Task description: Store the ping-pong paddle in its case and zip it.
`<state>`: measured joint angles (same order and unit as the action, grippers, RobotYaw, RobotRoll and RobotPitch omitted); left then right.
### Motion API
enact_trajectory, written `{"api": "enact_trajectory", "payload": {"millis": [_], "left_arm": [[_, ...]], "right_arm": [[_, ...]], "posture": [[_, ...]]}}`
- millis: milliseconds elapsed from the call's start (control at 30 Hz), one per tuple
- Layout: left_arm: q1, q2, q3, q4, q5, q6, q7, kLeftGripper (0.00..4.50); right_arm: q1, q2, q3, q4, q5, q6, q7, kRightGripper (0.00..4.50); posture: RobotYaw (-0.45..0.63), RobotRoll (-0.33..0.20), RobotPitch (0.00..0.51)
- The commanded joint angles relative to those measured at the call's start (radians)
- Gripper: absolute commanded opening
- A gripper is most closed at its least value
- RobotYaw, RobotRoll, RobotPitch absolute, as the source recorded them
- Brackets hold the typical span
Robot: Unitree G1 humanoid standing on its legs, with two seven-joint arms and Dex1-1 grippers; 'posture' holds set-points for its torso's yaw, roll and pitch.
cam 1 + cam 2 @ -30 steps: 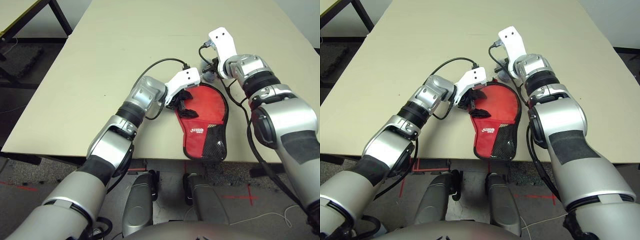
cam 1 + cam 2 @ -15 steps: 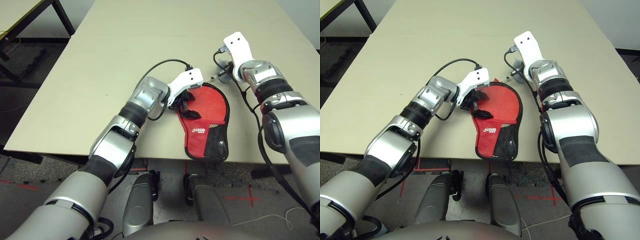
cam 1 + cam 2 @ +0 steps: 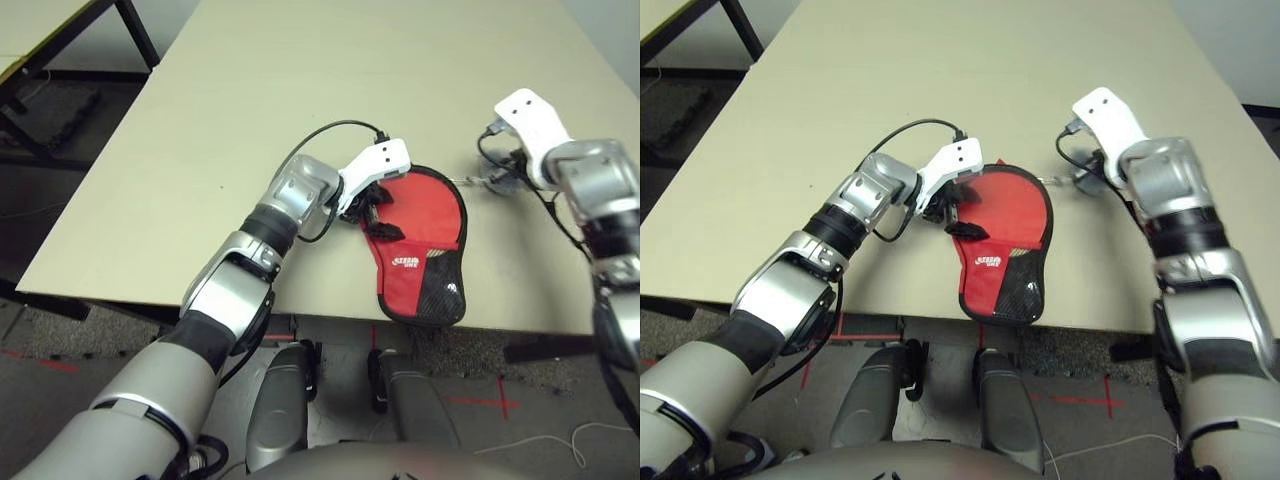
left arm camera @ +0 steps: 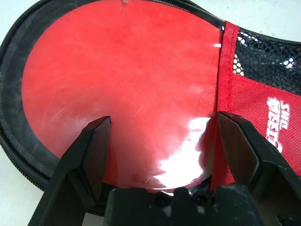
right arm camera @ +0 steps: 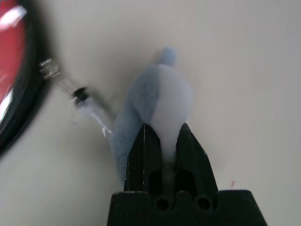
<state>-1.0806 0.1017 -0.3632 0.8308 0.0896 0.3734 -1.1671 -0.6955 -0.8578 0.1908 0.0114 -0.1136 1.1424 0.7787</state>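
The red case (image 3: 421,262) lies near the table's front edge, its mesh pocket and white logo toward me. The paddle's (image 4: 122,80) red face lies inside the black zipper trim (image 4: 14,127), and its handle is hidden under the fabric (image 4: 254,103). My left gripper (image 3: 372,205) is open at the case's left edge, both fingertips over the case's face. Off the case's right side, my right gripper (image 3: 497,181) is shut on the white fluffy ball (image 5: 164,101). A thin chain (image 5: 70,87) runs from the ball toward the trim.
The beige table (image 3: 300,80) stretches far ahead and to both sides. Its front edge (image 3: 300,312) runs just below the case. A black cable (image 3: 320,135) loops from my left wrist. Another table's dark legs (image 3: 30,60) stand at the far left.
My right gripper has swung to the right, away from the case's top edge, carrying the fluffy ball with it. The left gripper has stayed at the case's left edge.
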Motion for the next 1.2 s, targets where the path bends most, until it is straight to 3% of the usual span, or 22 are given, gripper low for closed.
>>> {"api": "enact_trajectory", "payload": {"millis": [33, 367, 700, 900, 1033, 1200], "left_arm": [[0.022, -0.002, -0.023, 0.050, 0.020, 0.002, -0.007, 4.50], [0.007, -0.015, -0.013, 0.100, 0.024, -0.029, 0.004, 4.50], [0.002, -0.016, -0.005, 0.124, 0.028, -0.042, 0.014, 4.50], [-0.010, -0.027, 0.003, 0.146, 0.029, -0.051, 0.023, 4.50], [-0.012, -0.033, 0.004, 0.153, 0.030, -0.059, 0.024, 4.50], [-0.026, -0.034, 0.004, 0.144, 0.025, -0.100, -0.006, 4.50]], "right_arm": [[0.063, -0.094, -0.003, -0.245, 0.099, 0.185, 0.077, 0.01], [0.135, -0.242, -0.015, -0.554, 0.319, 0.390, 0.096, 0.01], [0.241, -0.434, -0.027, -0.771, 0.532, 0.359, 0.176, 0.00], [0.311, -0.470, -0.066, -0.871, 0.660, 0.351, 0.208, 0.00], [0.322, -0.461, -0.016, -0.785, 0.581, 0.248, 0.115, 0.00], [0.223, -0.407, 0.061, -0.612, 0.487, 0.147, 0.049, 0.00]], "posture": [[-0.16, 0.000, 0.179], [-0.17, 0.000, 0.176], [-0.18, 0.000, 0.177], [-0.19, 0.000, 0.181], [-0.19, 0.000, 0.184], [-0.19, 0.000, 0.184]]}}
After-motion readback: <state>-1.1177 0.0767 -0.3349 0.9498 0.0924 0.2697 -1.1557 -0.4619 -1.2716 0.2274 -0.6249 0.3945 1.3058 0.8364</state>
